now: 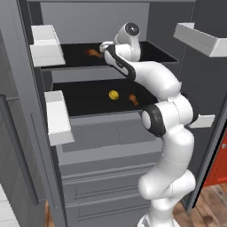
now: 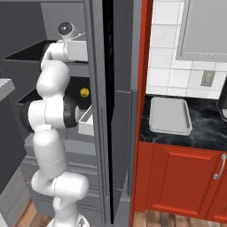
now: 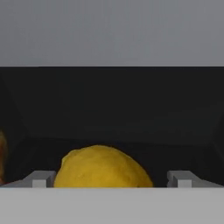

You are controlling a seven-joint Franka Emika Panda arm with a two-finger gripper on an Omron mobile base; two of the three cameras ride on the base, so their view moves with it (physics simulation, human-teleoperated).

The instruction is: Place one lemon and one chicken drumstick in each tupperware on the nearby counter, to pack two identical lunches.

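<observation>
Right at the hand, the two-finger gripper (image 3: 111, 179) stands spread wide, jaws apart, nothing clamped. Its pale fingertips (image 3: 40, 178) sit at either side of a bright yellow, rounded lemon (image 3: 103, 168) that lies between them, close in front, on the dark floor of a shelf. Whether the pads touch the fruit, I cannot tell. At the far left edge of the hand view an orange-brown sliver (image 3: 2, 155) peeks in; too little of it shows to name.

Step back to the base cameras: the white arm with dark joints (image 1: 166, 133) rises and bends into the open grey refrigerator (image 1: 26, 111), its hand reaching onto the upper black shelf (image 1: 75, 55). On that upper shelf, just left of the hand, lies a brown-orange chicken drumstick (image 1: 93, 53). One shelf down, on the lower black shelf (image 1: 84, 99), rests a second yellow lemon (image 1: 114, 94), and just to its right a second brown-orange drumstick (image 1: 133, 98), the two near but apart.

Off to the right, past the fridge's side, the glossy black marbled counter (image 2: 208, 128) tops red-brown wooden cabinet doors (image 2: 177, 181). On it sits a whitish-grey shallow rectangular tupperware (image 2: 170, 116), flat, with nothing visible inside.
</observation>
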